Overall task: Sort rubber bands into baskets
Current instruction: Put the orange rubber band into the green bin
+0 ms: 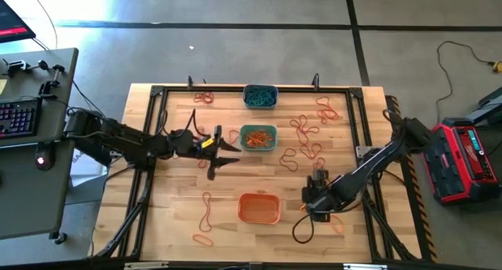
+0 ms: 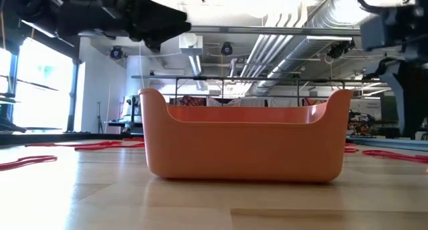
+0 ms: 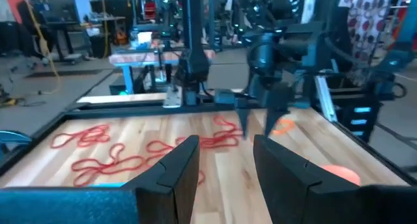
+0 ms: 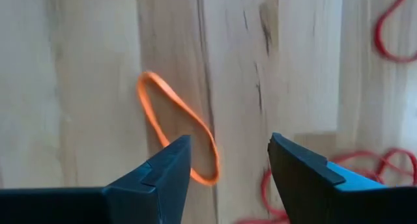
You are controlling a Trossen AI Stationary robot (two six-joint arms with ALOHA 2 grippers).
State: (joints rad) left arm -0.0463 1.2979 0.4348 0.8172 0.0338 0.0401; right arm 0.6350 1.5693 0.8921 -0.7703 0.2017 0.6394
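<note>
Right gripper (image 4: 225, 162) hangs with fingers apart over an orange rubber band (image 4: 176, 126), a long thin loop lying slantwise on the wooden table (image 1: 172, 199), just right of the orange basket (image 1: 259, 208). Red bands (image 1: 310, 133) sprawl beyond. Left gripper (image 1: 223, 151), fingers also apart and empty, hovers beside the teal basket (image 1: 258, 137); the grey-blue basket (image 1: 260, 96) sits at the far edge.

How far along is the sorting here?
Partly done: the top basket holds teal bands, the middle basket orange ones. The right gripper is open over an orange band on the table. Many red bands remain loose; the orange basket looks empty.
</note>
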